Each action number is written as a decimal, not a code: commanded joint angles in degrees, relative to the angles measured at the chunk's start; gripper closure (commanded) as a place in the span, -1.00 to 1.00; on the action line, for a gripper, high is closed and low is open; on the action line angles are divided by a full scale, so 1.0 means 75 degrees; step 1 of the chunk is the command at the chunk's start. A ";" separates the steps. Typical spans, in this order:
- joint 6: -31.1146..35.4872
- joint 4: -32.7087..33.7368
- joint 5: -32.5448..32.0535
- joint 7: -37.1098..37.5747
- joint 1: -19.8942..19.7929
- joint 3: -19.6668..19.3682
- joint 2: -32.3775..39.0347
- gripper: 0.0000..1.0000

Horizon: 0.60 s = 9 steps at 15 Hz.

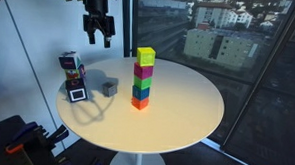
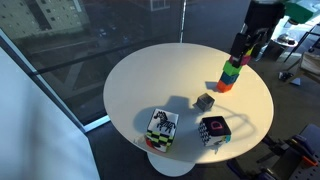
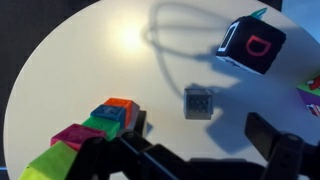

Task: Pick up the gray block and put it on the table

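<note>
Gray block [image 3: 198,102] flat on table [image 3: 70,80]

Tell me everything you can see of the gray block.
The gray block is a small, plain, matte gray cube. The wrist view hints at a faint pattern on its top face. It sits flat on the cream table, alone, between the coloured cube stack and the multicoloured toy, touching neither. The open gripper hangs above, apart from it.
</note>
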 commanded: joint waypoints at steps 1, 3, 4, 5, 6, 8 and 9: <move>0.0121 -0.0307 0.0049 -0.0060 -0.0122 0.0081 -0.0550 -1.00; 0.0111 -0.0353 0.0041 -0.0030 -0.0128 0.0093 -0.0710 -1.00; 0.0109 -0.0378 0.0042 -0.0024 -0.0130 0.0096 -0.0774 -1.00; 0.0108 -0.0403 0.0037 -0.0018 -0.0133 0.0099 -0.0841 -1.00; 0.0109 -0.0420 0.0025 0.0022 -0.0140 0.0107 -0.0898 -1.00; 0.0130 -0.0442 0.0041 0.0112 -0.0157 0.0113 -0.0981 -1.00; 0.0142 -0.0457 0.0043 0.0179 -0.0173 0.0114 -0.1014 -1.00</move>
